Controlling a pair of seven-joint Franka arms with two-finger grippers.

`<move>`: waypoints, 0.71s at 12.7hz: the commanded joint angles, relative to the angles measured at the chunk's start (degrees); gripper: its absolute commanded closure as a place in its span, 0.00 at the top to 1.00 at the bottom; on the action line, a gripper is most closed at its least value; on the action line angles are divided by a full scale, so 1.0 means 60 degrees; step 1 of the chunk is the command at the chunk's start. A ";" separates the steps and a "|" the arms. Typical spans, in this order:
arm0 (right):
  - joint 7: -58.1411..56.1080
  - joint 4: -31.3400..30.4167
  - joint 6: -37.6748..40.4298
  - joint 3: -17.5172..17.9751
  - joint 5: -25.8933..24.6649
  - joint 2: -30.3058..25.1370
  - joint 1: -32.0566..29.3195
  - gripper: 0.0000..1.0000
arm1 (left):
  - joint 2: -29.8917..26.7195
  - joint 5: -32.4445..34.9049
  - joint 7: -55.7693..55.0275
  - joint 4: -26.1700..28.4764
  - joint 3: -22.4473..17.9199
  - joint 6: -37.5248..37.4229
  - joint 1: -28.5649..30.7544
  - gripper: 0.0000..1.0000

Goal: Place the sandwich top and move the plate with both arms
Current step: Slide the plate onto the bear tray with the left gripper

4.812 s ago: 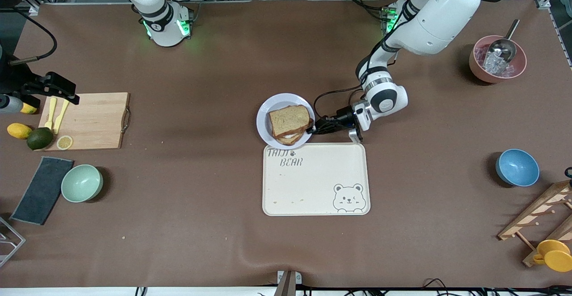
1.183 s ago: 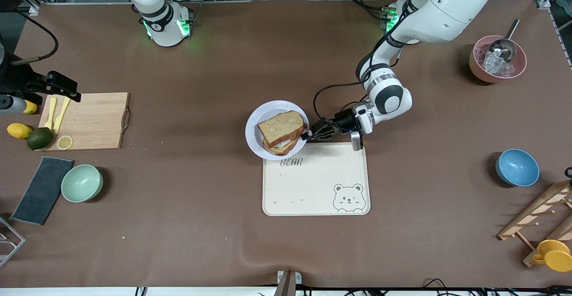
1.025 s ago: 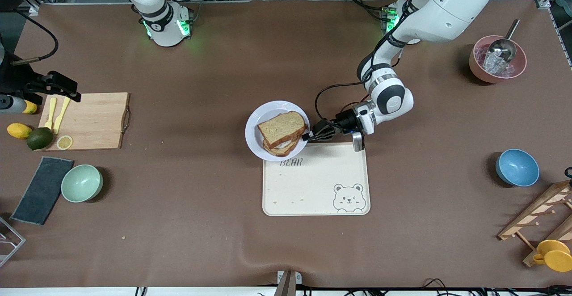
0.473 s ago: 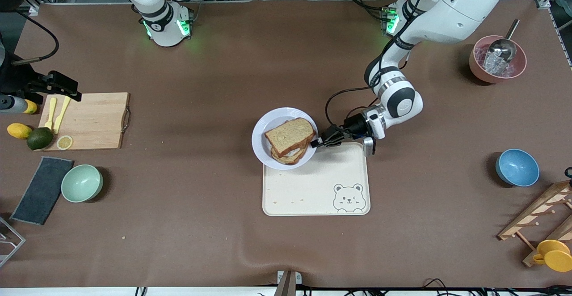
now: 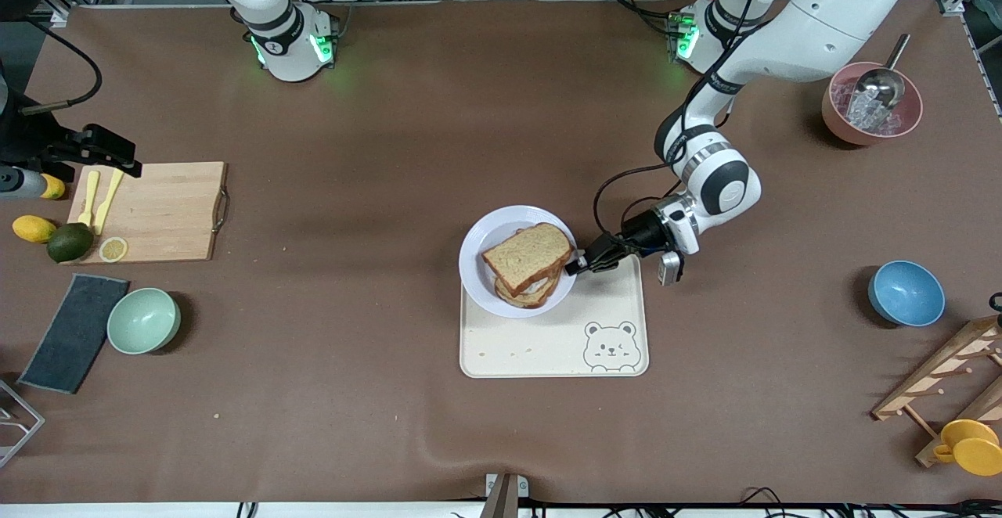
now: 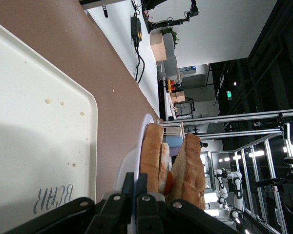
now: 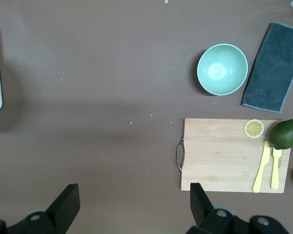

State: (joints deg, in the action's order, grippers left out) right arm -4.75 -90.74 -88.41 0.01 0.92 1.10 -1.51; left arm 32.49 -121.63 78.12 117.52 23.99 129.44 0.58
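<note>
Over the tray [image 5: 548,346], left tool [image 5: 577,265] grips plate [image 5: 479,244].

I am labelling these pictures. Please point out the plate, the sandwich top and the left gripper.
plate [image 5: 479,248]: front view, on its bare rim toward the right arm's end.
sandwich top [image 5: 527,255]: front view, middle of the upper bread slice.
left gripper [image 5: 575,267]: front view, at its fingertips, shut on the plate's rim.
</note>
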 commanded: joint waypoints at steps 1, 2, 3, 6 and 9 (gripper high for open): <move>0.0133 -0.0024 0.0116 0.0028 -0.0139 -0.0052 -0.0041 1.00 | 0.0412 0.0188 -0.0262 -0.0353 0.0103 -0.0172 0.0182 0.04; 0.0133 -0.0038 0.0116 0.0028 -0.0124 -0.0037 -0.0041 1.00 | 0.0618 0.0203 -0.0188 -0.0441 0.0074 -0.0172 0.0196 0.04; 0.0133 -0.0038 0.0116 0.0028 -0.0124 -0.0037 -0.0026 1.00 | 0.0692 0.0203 -0.0173 -0.0485 0.0060 -0.0172 0.0226 0.04; 0.0133 -0.0038 0.0145 0.0028 -0.0110 -0.0052 -0.0041 1.00 | 0.0678 0.0348 -0.0202 -0.0500 0.0059 -0.0172 0.0562 0.04; 0.0133 -0.0038 0.0189 0.0013 -0.0124 -0.0052 -0.0041 1.00 | 0.0722 0.0408 -0.0188 -0.0544 0.0059 -0.0172 0.0665 0.04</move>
State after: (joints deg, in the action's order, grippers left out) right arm -4.75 -90.79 -87.77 -0.04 0.92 1.14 -1.53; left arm 36.61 -120.48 77.98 115.09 23.72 129.44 3.91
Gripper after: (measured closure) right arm 0.000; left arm 0.952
